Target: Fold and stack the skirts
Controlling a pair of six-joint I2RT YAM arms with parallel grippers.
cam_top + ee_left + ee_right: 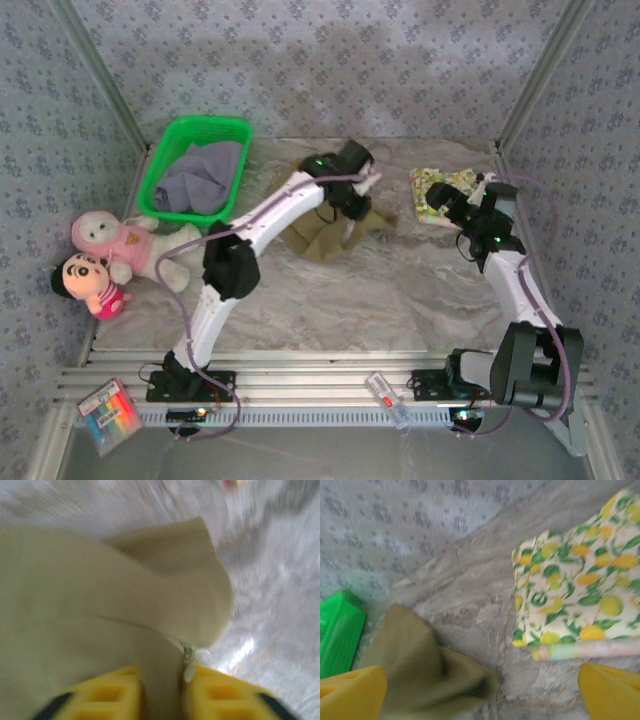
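Your left arm reached out over the middle of the table (400, 290), and the left gripper (162, 680) was up above the table at the olive-khaki skirt (320, 238). Its yellow fingers (107, 692) stood narrowly apart with a strip of that cloth running between them, and whether they pinched it, you couldn't tell through the blur. The skirt lay rumpled at the back centre, one flap raised. Over on your right, the right gripper (480, 680) gaped wide with nothing in it, just beside the folded lemon-print skirt (575, 580), which rested on top of the pastel skirt (585, 651) at the back right. The lavender-grey skirt (200, 178) lay heaped in the green basket (165, 160), back left.
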